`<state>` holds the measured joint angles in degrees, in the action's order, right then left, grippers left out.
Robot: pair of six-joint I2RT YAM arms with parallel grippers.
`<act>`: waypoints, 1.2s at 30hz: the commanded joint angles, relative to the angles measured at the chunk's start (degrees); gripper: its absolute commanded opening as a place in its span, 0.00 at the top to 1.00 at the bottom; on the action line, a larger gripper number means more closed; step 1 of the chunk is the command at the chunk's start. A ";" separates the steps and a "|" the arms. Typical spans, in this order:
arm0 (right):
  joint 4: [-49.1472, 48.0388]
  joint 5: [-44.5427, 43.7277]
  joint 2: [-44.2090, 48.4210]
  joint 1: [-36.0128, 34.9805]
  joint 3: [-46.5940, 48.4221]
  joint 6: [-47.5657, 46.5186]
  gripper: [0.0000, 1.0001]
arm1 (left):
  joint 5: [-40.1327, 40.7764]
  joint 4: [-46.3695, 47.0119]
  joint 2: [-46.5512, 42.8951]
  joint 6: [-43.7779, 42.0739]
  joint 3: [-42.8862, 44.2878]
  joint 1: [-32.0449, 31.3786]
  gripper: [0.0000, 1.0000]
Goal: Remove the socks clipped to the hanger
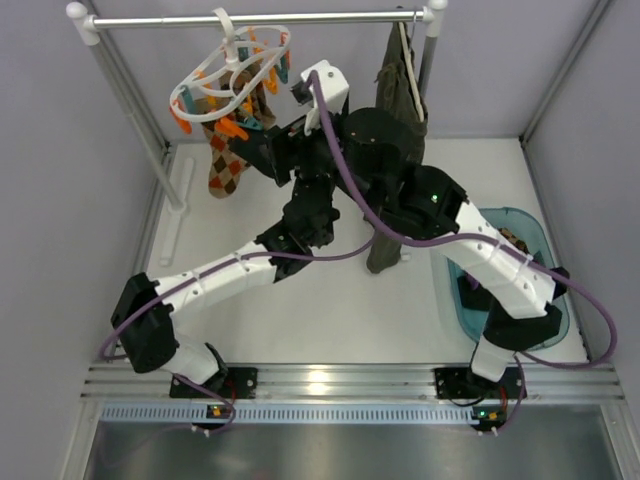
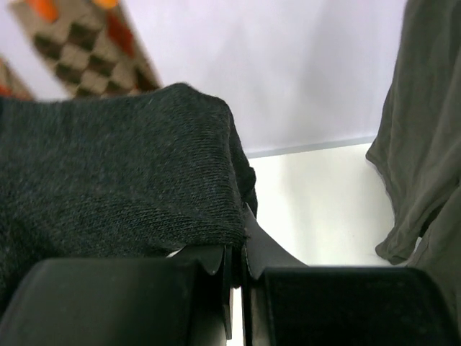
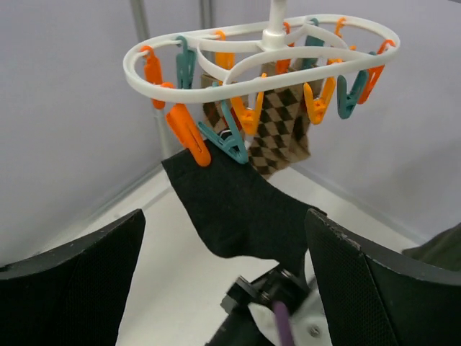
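Note:
The white hanger (image 3: 259, 65) hangs from the rail with orange and teal clips. A black sock (image 3: 238, 205) is pinned at its top edge by an orange clip (image 3: 189, 133) and a teal clip (image 3: 229, 140). Brown argyle socks (image 3: 281, 130) hang behind it. My left gripper (image 2: 243, 231) is shut on the black sock's (image 2: 115, 187) lower end, below the hanger (image 1: 232, 75). My right gripper (image 3: 223, 216) stands open, wide apart, facing the sock and clips from a short way off with nothing between its fingers.
An olive-green garment (image 1: 395, 110) hangs from the rail (image 1: 260, 18) behind the right arm. A teal bin (image 1: 540, 250) sits at the table's right side, partly under the right arm. White rack posts stand at the back left and right.

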<state>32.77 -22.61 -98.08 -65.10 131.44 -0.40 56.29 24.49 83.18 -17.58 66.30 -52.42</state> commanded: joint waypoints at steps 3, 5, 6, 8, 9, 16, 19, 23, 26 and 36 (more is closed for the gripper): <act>-2.10 -6.04 -4.48 -1.52 5.31 -9.70 0.15 | -0.57 2.93 6.63 -8.07 7.25 -0.93 1.00; -3.41 -6.57 -5.62 -1.70 6.02 -12.16 0.17 | -1.10 2.93 8.05 -8.78 8.49 -1.10 1.00; -3.68 -6.83 -6.76 -1.87 6.46 -12.69 0.18 | -1.18 2.93 8.58 -9.39 9.80 -1.19 1.00; -5.51 -7.53 -7.82 -2.22 6.82 -14.97 0.19 | -1.62 2.93 9.81 -9.75 11.21 -1.28 1.00; -5.79 -7.97 -8.17 -2.31 6.82 -16.54 0.19 | -1.97 2.93 10.07 -10.10 11.65 -1.36 1.00; -12.46 -13.41 -12.13 -1.53 7.17 -24.55 0.25 | -3.20 3.02 11.39 -10.37 13.68 -2.16 1.00; -15.98 -14.65 -13.27 -0.47 7.08 -27.01 0.26 | -3.47 3.02 11.57 -10.28 13.59 -2.33 1.00; -18.01 -13.52 -16.43 0.68 8.57 -28.42 0.27 | -3.65 3.02 11.22 -10.72 13.50 -2.33 1.00; -19.49 -12.81 -17.49 0.85 9.45 -28.86 0.29 | -3.73 3.02 10.96 -10.72 13.41 -2.33 1.00; -29.07 -13.34 -18.11 1.91 5.94 -32.03 0.69 | -4.61 3.02 10.25 -9.75 12.01 -2.24 1.00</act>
<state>11.73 -35.27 -116.53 -64.31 137.99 -31.33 52.51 24.77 94.43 -27.40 77.89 -54.37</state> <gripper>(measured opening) 0.356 0.027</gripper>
